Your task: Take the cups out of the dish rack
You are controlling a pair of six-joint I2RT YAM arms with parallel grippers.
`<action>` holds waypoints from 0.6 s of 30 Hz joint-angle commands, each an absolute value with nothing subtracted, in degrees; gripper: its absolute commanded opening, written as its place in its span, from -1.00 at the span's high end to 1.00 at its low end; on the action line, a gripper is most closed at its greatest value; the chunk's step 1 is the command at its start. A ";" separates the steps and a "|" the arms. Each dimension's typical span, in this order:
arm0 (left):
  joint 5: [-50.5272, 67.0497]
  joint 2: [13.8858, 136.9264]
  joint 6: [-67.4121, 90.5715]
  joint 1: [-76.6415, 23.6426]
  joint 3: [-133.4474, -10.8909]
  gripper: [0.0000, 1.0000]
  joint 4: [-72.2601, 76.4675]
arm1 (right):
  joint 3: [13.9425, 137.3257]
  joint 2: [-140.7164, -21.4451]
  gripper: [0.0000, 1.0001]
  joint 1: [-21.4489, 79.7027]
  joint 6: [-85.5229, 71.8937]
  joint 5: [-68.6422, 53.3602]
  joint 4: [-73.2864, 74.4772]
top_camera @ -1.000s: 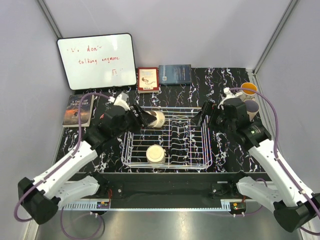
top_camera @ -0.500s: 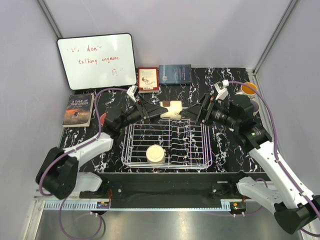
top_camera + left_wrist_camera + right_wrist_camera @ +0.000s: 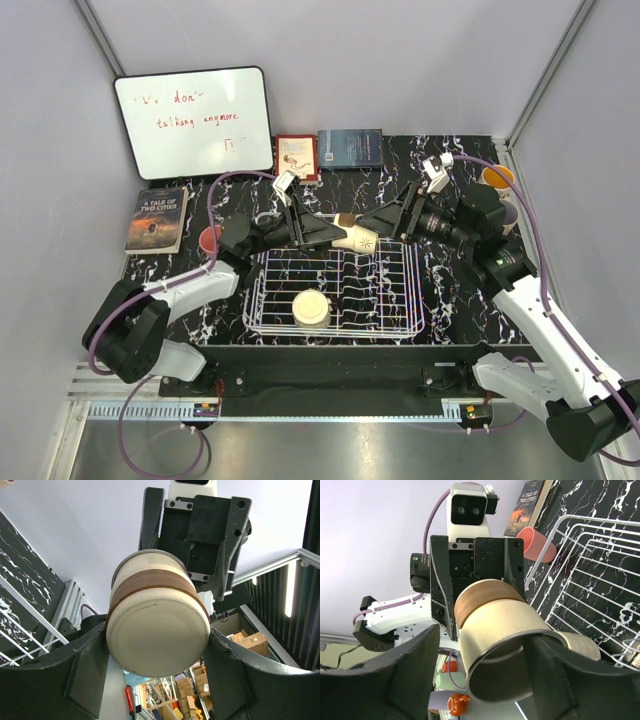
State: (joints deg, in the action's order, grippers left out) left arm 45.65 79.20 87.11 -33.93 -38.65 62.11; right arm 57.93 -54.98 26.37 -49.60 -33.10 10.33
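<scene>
Over rack (image 3: 345,290) | cup (image 3: 352,238) between left jaws | right jaws flank rim, perhaps touching

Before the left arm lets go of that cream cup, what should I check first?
1. Hold of the left gripper on the banded cream cup: ok.
2. One finger of the right gripper inside the cup's open end, the other outside: ok.
3. Right gripper firmly closed on it: not yet.
4. Cup lifted off the dish rack: ok.
5. Rack emptied: not ok, a second cream cup sits at its near side.
</scene>
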 commanded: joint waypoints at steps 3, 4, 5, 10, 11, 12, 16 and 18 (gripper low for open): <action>48.95 80.51 87.45 -34.45 -41.92 1.00 67.59 | 58.97 -56.07 -0.10 26.72 -51.77 -37.52 4.05; 49.13 80.77 87.45 -34.45 -42.10 1.00 67.50 | 58.80 -56.51 0.02 26.63 -52.12 -38.14 3.61; 49.22 81.03 87.28 -34.37 -42.27 1.00 67.33 | 58.71 -56.77 0.06 26.72 -52.21 -39.45 3.43; 49.48 82.70 87.27 -34.37 -42.71 1.00 68.11 | 58.80 -57.39 0.27 26.72 -51.59 -42.18 3.34; 49.48 82.97 87.36 -34.37 -42.80 1.00 68.29 | 58.89 -57.31 0.34 26.72 -51.42 -43.32 3.43; 49.57 83.23 87.54 -34.37 -42.98 1.00 68.55 | 58.97 -57.39 0.40 26.63 -51.33 -43.77 3.43; 49.83 85.16 88.15 -34.37 -43.77 1.00 69.69 | 59.50 -57.39 1.00 26.72 -50.28 -43.86 4.74; 50.01 85.60 88.16 -34.28 -44.12 0.79 69.79 | 60.20 -57.22 1.00 26.72 -49.75 -43.24 5.71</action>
State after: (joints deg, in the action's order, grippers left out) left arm 49.19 83.92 87.11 -34.06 -40.99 68.23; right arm 57.93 -57.43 26.15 -52.90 -40.18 6.87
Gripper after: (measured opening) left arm 0.690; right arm 0.077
